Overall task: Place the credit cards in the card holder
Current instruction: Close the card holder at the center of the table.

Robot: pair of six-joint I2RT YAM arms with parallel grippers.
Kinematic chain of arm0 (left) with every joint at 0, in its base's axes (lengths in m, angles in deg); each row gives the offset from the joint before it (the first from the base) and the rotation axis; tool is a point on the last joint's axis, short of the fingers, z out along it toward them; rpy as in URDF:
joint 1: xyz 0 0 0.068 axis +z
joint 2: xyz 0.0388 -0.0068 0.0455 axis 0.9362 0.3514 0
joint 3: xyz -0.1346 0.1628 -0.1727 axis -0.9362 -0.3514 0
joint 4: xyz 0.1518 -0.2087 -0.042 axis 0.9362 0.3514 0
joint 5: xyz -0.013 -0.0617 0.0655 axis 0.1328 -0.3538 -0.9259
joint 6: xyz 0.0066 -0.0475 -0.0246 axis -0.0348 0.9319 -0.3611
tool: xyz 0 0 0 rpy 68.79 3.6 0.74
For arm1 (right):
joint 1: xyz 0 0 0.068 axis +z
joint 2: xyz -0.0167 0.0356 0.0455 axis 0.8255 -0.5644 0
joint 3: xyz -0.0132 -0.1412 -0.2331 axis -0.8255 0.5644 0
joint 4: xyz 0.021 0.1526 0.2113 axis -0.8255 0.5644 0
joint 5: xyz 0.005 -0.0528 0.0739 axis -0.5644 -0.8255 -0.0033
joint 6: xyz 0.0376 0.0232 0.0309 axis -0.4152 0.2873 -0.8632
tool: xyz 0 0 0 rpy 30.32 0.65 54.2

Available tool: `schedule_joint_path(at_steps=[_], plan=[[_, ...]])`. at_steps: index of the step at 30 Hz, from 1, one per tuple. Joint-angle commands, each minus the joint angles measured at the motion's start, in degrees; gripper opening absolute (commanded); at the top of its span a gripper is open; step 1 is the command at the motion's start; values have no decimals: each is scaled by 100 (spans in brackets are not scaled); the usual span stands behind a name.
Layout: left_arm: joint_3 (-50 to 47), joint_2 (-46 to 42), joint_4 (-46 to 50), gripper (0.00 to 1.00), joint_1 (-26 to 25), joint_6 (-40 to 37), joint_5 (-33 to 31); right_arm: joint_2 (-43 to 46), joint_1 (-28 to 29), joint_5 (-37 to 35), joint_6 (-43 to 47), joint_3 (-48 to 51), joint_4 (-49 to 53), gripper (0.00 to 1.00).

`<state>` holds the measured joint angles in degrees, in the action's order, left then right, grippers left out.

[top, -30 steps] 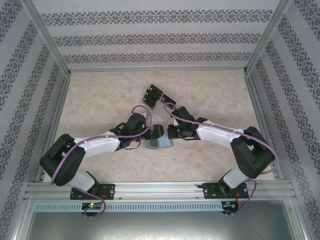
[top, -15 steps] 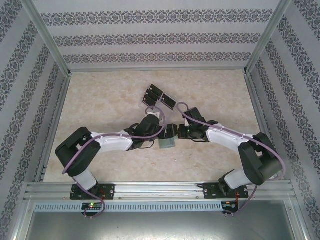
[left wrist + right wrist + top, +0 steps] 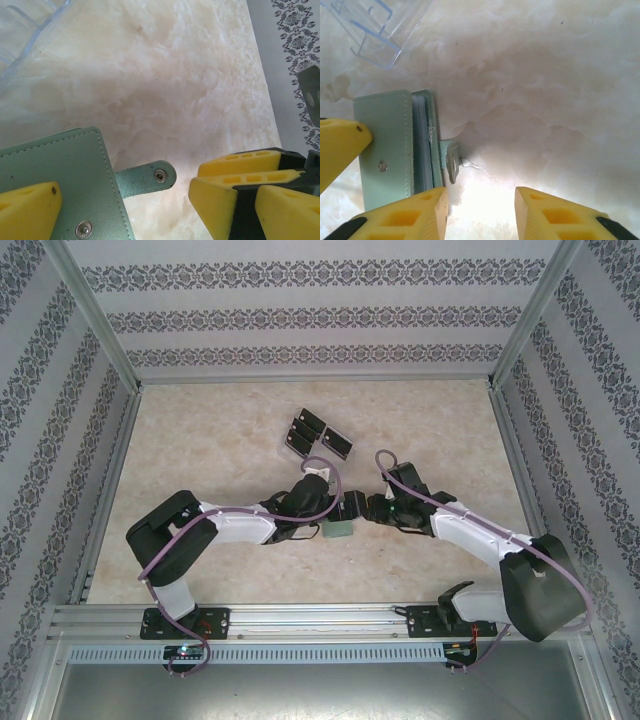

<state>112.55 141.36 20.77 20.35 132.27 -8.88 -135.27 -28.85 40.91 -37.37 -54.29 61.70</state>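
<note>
My left tool (image 3: 132, 212): wide, one finger over wallet (image 3: 338, 531).
My right tool (image 3: 480, 212): narrow gap, nothing in it.
Wallet: on surface (image 3: 200, 460), centre of top view.
Cards (image 3: 303, 430): higher in frame, well apart.

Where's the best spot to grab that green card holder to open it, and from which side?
I'd take the card holder by its top cover's free edge, coming from the clasp tab side. The tab is unsnapped and the cover stands slightly apart from the sleeves there, leaving a lip to pinch.

The card holder (image 3: 60, 165) looks matt, stitched leatherette — metal snaps (image 3: 83, 229) — on a smooth, marble-patterned table (image 3: 175, 75).
</note>
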Motion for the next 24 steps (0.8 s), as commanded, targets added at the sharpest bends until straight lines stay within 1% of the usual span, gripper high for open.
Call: schedule_joint_path(at_steps=[1, 6, 13, 15, 19, 22, 24], plan=[[60, -28, 162, 100, -64, 30, -334, 251, 214, 540, -280, 147, -298, 35], [-18, -59, 195, 100, -69, 66, -438, 213, 702, 459, -587, 122, -580, 20], [22, -100, 211, 100, -67, 124, -533, -616, 1016, 441, -918, 131, -1526, 11], [71, -149, 272, 100, -58, 126, -563, -792, 1051, 453, -982, 141, -1732, 10], [146, -237, 328, 100, -32, 141, -547, -887, 1061, 413, -971, 170, -1732, 9], [183, -341, 352, 100, -6, 174, -520, -661, 1049, 365, -974, 264, -1603, 10], [233, -438, 414, 100, 12, 157, -514, -394, 1001, 340, -961, 325, -1427, 14]])
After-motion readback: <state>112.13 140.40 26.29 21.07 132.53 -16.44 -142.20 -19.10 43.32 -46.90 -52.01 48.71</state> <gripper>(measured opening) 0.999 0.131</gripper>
